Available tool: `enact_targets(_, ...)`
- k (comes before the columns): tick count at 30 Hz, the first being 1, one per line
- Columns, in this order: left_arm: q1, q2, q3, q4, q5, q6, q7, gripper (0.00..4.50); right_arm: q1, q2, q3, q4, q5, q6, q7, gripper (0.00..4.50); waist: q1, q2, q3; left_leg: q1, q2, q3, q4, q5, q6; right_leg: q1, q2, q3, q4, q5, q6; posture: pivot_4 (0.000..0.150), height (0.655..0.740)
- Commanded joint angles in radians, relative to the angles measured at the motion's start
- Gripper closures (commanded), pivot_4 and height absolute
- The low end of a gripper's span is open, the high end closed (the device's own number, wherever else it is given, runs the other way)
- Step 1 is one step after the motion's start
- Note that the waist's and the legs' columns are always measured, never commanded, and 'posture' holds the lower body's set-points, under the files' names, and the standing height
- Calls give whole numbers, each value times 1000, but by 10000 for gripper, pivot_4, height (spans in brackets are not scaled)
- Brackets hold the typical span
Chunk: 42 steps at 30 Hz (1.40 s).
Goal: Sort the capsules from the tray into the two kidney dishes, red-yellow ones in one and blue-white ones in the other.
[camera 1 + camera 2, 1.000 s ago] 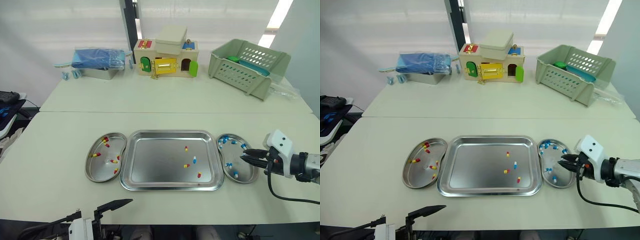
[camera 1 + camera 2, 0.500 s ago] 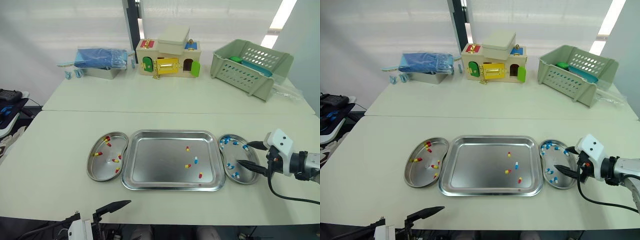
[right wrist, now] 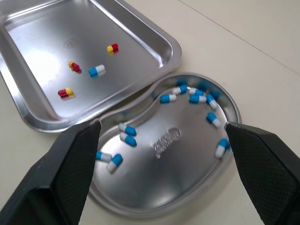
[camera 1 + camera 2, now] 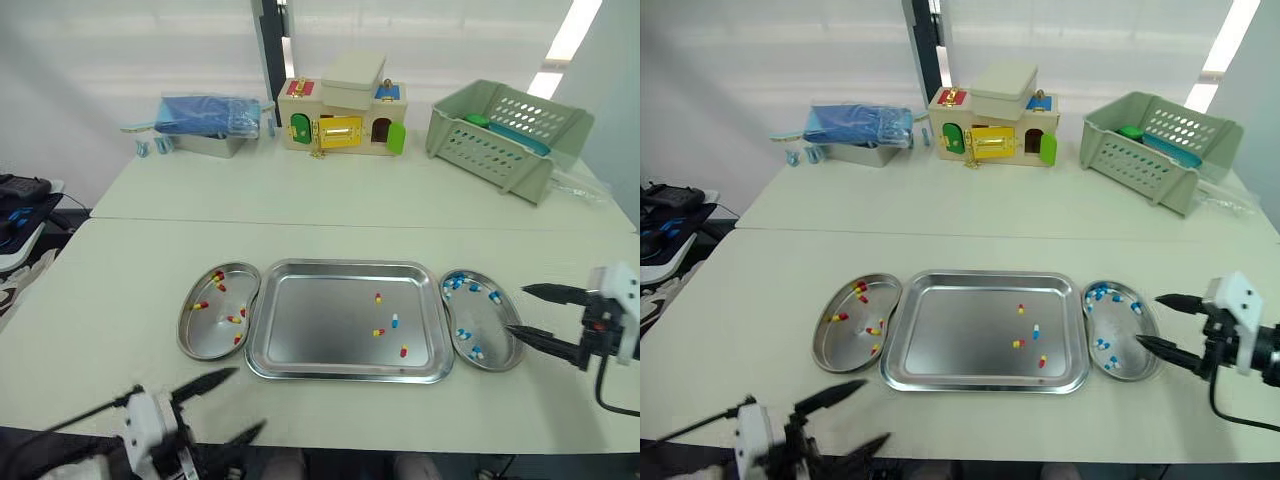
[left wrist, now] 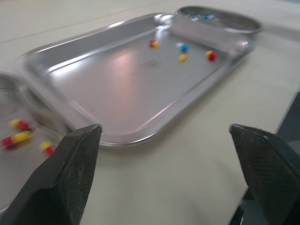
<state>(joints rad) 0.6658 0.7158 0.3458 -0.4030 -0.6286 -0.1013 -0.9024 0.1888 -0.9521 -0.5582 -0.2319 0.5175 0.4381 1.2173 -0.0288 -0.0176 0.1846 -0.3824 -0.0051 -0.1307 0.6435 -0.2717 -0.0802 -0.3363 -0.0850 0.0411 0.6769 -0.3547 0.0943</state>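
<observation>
A steel tray [image 4: 320, 322] lies mid-table, holding one blue-white capsule [image 4: 394, 320] and three red-yellow capsules [image 4: 378, 297]. The left kidney dish [image 4: 211, 336] holds several red-yellow capsules. The right kidney dish [image 4: 483, 318] holds several blue-white capsules [image 3: 169, 98]. My right gripper [image 4: 518, 311] is open and empty, just right of that dish, fingertips pointing at its rim. In the right wrist view the right gripper [image 3: 162, 124] frames the dish [image 3: 187, 154] and the tray corner [image 3: 47, 61]. My left gripper [image 4: 248, 400] is open and empty, near the table's front edge, below the left dish.
Along the back of the table stand a metal box with a blue bundle [image 4: 205, 115], a toy house [image 4: 345, 105] and a green basket [image 4: 510, 130]. Dark items [image 4: 15, 195] sit off the table's left edge.
My right gripper was shut over the right dish, then opened and drew back to the right, off the dish. The camera shifted, and the left gripper now shows both fingers.
</observation>
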Motion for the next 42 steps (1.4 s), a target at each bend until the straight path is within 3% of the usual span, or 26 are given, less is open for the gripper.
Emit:
enact_targets(1, -4, 77, 179, -1, -79, 149, 13, 0, 60, -29, -75, 36, -10, -79, 82, 498, -1, 0, 0, 0, 0, 1, 0, 0, 0, 0, 0, 0, 0, 0, 0, 1500, 7400)
enact_targets(6, -88, 219, 350, 246, 7, 215, -38, 0, 109, -43, -68, 120, -65, -180, 126, 498, -9, 1, 0, 2, 0, 1, -1, 0, 0, 0, 0, 1, 1, 0, -1, 1500, 7400)
enact_targets(10, -187, 322, 359, 482, 101, 191, -109, 0, 88, -45, -38, 177, -93, -239, 129, 498, -12, 1, 1, 2, 0, 2, -1, 0, 0, 0, 0, 2, 1, 0, -1, 1500, 7400)
enact_targets(15, -286, 360, 332, 606, 160, 171, -165, 0, 80, -40, -25, 198, -100, -270, 127, 498, -13, 2, 1, 2, 0, 2, -2, 0, 0, -1, 0, 2, 1, 0, -1, 1500, 7400)
enact_targets(28, -343, 317, 299, 542, 201, 213, -200, 0, 117, -24, -28, 189, -96, -292, 110, 498, -12, 2, 1, 2, 1, 2, -2, 0, 0, -1, 0, 2, 1, 0, -1, 1500, 7400)
enact_targets(32, -402, 317, 239, 413, 187, 256, -184, 0, 183, 14, -61, 117, -63, -264, 99, 498, -7, 1, 1, 2, 1, 2, -2, 0, 0, -1, 0, 2, 1, 0, -1, 1500, 7400)
enact_targets(36, -480, 319, 127, 266, 165, 340, -190, 0, 310, 115, -64, -102, 6, -218, 56, 498, 2, 1, 1, 1, 0, 1, -2, 0, 0, 0, 0, 1, 1, -1, -1, 1500, 7400)
enact_targets(42, -686, 285, -154, 135, 212, 358, -215, 0, 436, 255, -25, -314, 18, -235, -31, 498, -3, 2, 1, 1, 0, 1, -1, 0, -1, 0, 0, 1, 2, 0, -1, 1500, 7400)
